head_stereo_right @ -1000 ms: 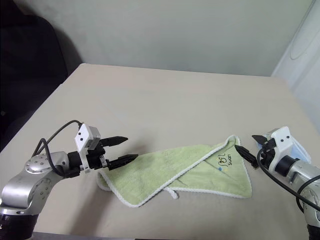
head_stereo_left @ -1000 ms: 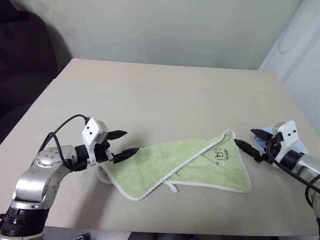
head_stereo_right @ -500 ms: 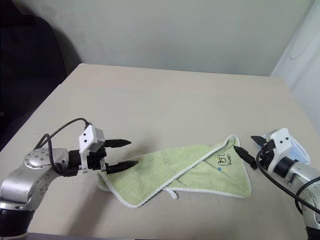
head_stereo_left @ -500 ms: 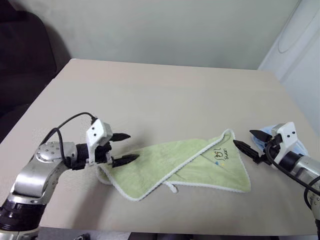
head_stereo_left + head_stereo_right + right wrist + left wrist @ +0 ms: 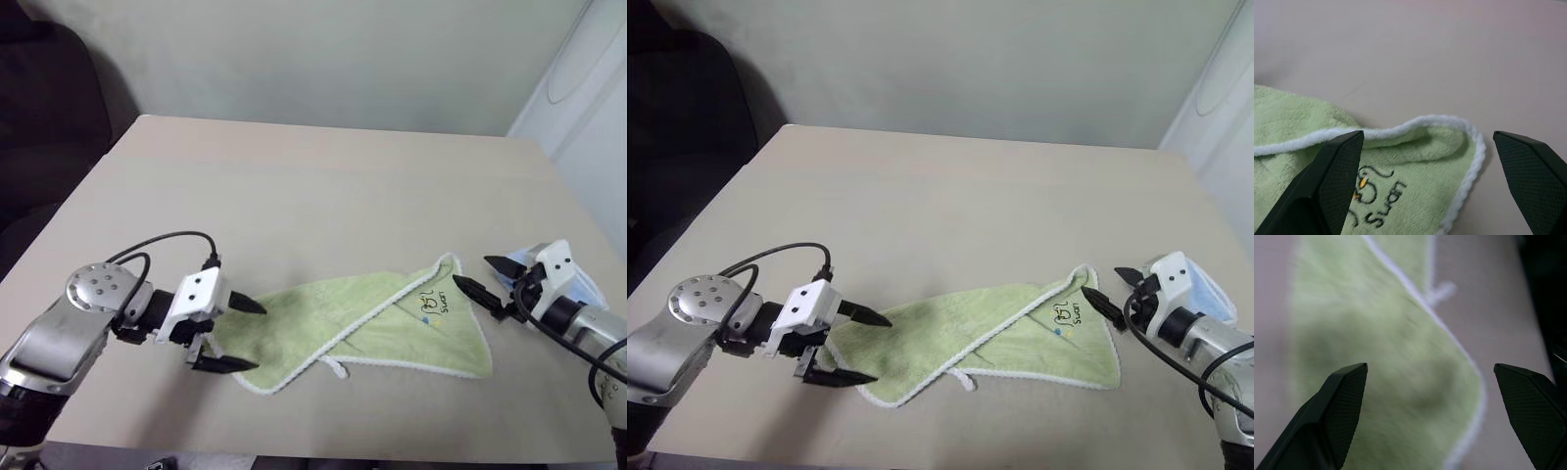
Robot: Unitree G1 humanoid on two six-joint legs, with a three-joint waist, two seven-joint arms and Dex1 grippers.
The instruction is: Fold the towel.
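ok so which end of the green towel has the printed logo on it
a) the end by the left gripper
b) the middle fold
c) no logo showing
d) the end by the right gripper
d: the small printed logo sits on the towel at the corner nearest the right gripper, and the right wrist view shows it between that gripper's open fingers; the left gripper is at the plain green end.

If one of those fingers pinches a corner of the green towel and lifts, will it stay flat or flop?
The towel would probably flop: it already lies rumpled, one layer folded over. Its fuzzy terry surface likely grips well, not slippery. Pushed, it would likely bunch on the table rather than slide whole.
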